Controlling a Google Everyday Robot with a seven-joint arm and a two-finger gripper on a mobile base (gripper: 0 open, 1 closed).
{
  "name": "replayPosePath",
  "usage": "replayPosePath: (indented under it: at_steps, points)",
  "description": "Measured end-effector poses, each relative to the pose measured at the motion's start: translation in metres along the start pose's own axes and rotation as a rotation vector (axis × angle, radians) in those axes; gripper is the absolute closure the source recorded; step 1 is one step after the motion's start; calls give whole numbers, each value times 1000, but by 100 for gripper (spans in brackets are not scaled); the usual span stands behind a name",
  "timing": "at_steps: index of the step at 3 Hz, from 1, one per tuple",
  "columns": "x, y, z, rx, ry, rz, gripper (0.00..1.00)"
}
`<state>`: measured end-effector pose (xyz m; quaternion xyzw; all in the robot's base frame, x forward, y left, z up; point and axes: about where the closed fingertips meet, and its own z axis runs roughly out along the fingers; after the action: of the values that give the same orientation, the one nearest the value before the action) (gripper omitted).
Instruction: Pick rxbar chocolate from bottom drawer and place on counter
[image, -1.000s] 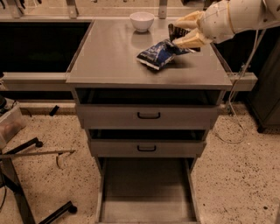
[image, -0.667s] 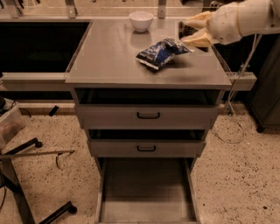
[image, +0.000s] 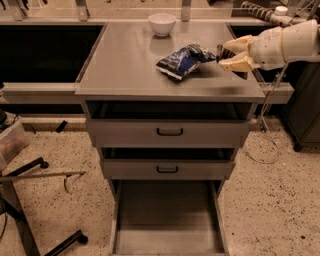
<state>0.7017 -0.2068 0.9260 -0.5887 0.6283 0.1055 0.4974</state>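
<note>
Inspector: Since the earlier frame your cream two-finger gripper (image: 229, 55) has drawn right, off the crumpled blue-and-white snack bag (image: 182, 60), upper right of frame.

Operator: Fingers?

Inspector: Narrowly parted, apparently pinching the small black rxbar chocolate wrapper (image: 220, 50) low over the flat grey counter (image: 130, 65), ready for placing. Your deep grey bottom drawer (image: 167, 220) stands open.

Gripper (image: 231, 55) over counter's (image: 125, 65) right edge: arm cut off right; bottom drawer's (image: 167, 220) front cropped below.

No legible txt; gripper (image: 226, 55) over counter (image: 130, 65) right edge
</note>
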Motion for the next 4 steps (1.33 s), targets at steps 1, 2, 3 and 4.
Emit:
replayPosePath:
  at_steps: [1,2,3,4]
  points:
    - [20,8,6,-42,6,43,100]
    - [25,4,27,-91,5,19,100]
    - [20,-3,49,-129,-5,-4,100]
    - [28,3,56,-170,-2,24,100]
